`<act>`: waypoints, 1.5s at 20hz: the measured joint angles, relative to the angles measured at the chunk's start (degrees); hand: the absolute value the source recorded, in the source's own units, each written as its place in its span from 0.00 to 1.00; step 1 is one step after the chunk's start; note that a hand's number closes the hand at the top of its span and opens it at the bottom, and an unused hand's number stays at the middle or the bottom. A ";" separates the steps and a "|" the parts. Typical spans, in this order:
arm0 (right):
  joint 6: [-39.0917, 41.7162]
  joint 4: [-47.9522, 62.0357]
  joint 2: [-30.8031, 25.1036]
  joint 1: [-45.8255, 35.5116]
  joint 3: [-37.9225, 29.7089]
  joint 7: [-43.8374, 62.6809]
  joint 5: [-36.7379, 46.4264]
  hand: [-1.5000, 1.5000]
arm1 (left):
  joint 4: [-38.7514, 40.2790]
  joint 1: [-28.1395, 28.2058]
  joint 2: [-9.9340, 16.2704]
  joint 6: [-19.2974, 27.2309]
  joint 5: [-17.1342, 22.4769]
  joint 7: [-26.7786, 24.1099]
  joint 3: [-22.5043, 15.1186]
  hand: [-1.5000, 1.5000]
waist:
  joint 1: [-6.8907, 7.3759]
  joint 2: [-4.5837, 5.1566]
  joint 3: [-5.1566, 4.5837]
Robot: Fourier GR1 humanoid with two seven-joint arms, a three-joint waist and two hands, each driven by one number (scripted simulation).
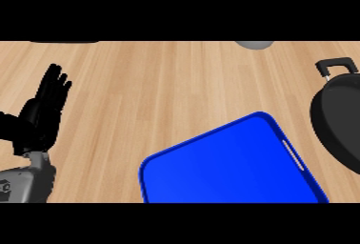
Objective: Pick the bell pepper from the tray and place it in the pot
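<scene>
1. The blue tray fills the lower middle of the frame, and the part of it in view carries nothing.
2. No bell pepper shows anywhere, so I cannot tell where it is.
3. The black pot is cut off by the right edge, handle toward the upper right; its inside looks dark, and I make out nothing in it.
4. The left hand rests at the left edge, fingers straight and pointing up, holding nothing.
5. The right hand is out of the frame.
6. Judgement: progress cannot be settled here; the pepper may be carried off-frame or already hidden in the pot.
</scene>
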 measured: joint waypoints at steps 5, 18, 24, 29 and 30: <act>3.68 13.32 0.27 -6.06 -0.95 -3.89 -3.48 0.00 | 0.20 -0.09 -0.62 0.11 -0.32 0.04 -0.30 0.50 | 0.16 0.06 0.02; 16.73 27.38 0.97 -13.36 -12.54 -18.96 -23.35 0.00 | -0.61 -0.09 -0.10 -0.14 -0.36 1.41 0.57 0.50 | -0.50 -0.15 0.01; 24.94 33.57 -6.79 -12.64 -18.36 -21.04 -30.00 0.00 | 0.22 0.34 -0.51 -0.47 -0.22 0.10 1.26 0.50 | -0.79 -0.16 -0.02; 31.67 40.64 -13.13 -10.13 -21.22 -25.48 -32.94 0.00 | -0.84 0.25 -0.96 -0.08 -0.99 1.00 0.72 0.50 | -0.62 -0.10 0.03; 33.28 42.18 -14.52 -9.84 -21.64 -26.21 -33.39 0.00 | -0.46 -0.29 -0.77 -0.14 -1.10 1.13 0.82 0.50 | -0.63 -0.07 0.04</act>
